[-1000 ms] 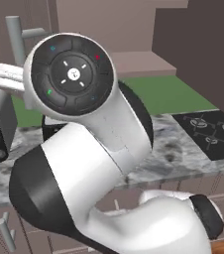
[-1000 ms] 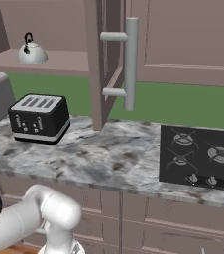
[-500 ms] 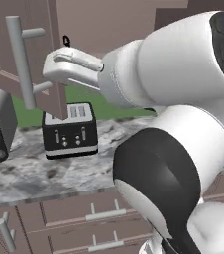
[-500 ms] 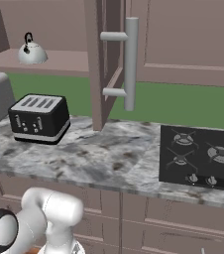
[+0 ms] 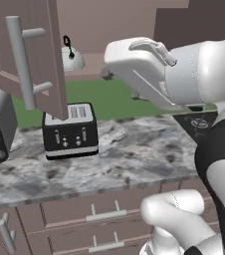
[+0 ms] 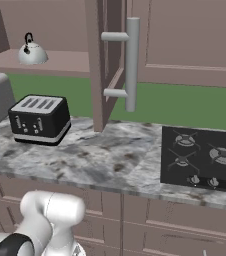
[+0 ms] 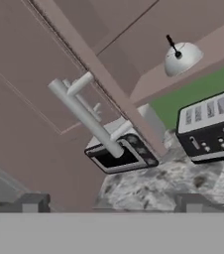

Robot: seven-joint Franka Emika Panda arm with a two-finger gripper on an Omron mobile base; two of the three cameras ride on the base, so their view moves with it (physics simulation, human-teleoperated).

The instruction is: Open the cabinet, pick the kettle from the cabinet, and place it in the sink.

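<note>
The jaws stand wide apart with nothing between them, their tips at the bottom of the hand view, aimed toward the open cabinet door (image 7: 44, 114) and its grey bar handle (image 7: 86, 119). Past the door the kettle (image 5: 70, 57) sits on the cabinet shelf (image 6: 60, 62) (black handle upright), above and behind a black toaster (image 5: 69, 130) on the marbled tabletop (image 5: 134, 154). A black cooktop (image 6: 202, 157) lies further right.
</note>
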